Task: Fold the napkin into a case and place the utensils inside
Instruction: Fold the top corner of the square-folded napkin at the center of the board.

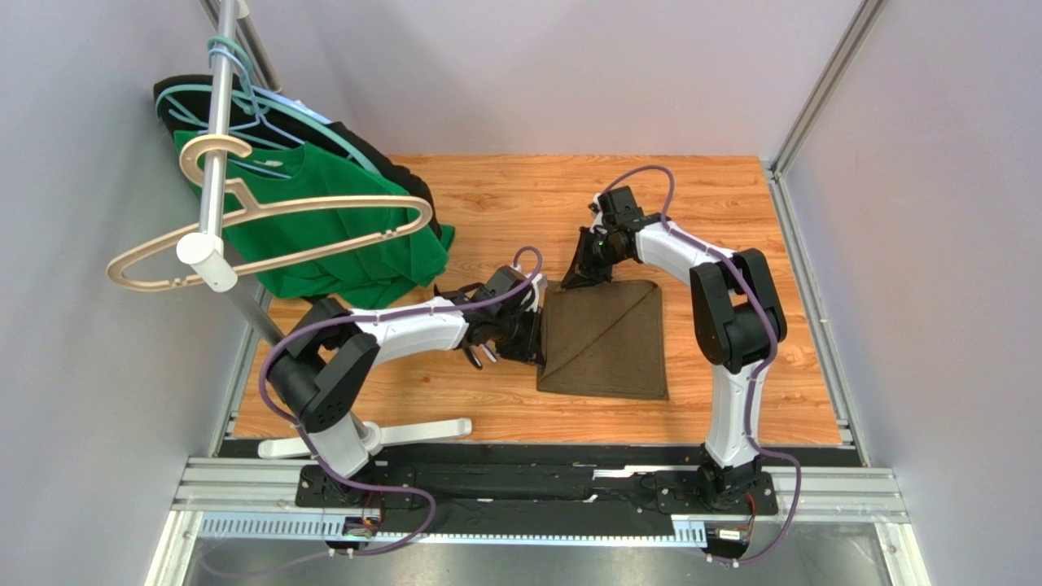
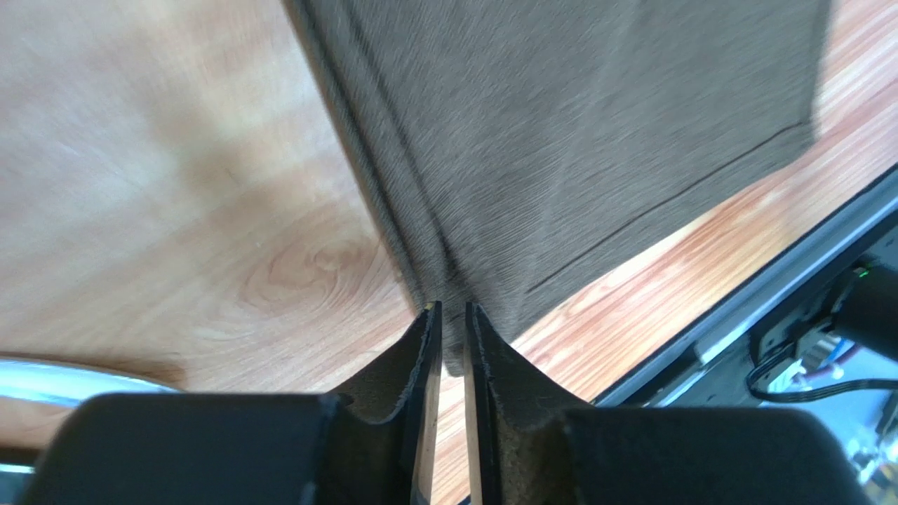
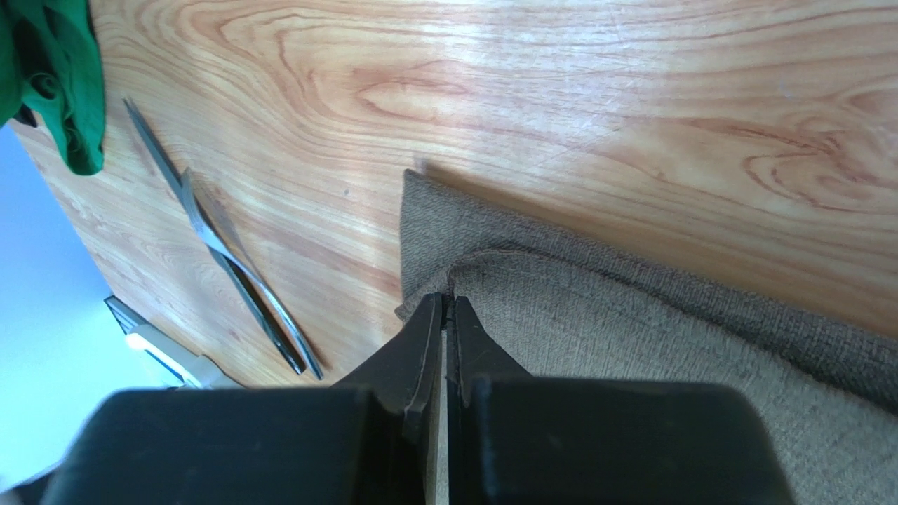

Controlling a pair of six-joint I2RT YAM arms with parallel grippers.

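The olive-brown napkin lies folded on the wooden table, with a diagonal crease across it. My left gripper is at its left edge, nearly shut, with no cloth held between the fingertips. My right gripper is at the napkin's far left corner, shut on the upper layer's edge. Two slim crossed utensils lie on the table left of the napkin in the right wrist view, and a silvery piece lies beyond them. The left arm partly hides them in the top view.
A green shirt on a hanger hangs from a rack pole at the back left, over a black garment; its hem shows in the right wrist view. The rack's foot lies near the left arm's base.
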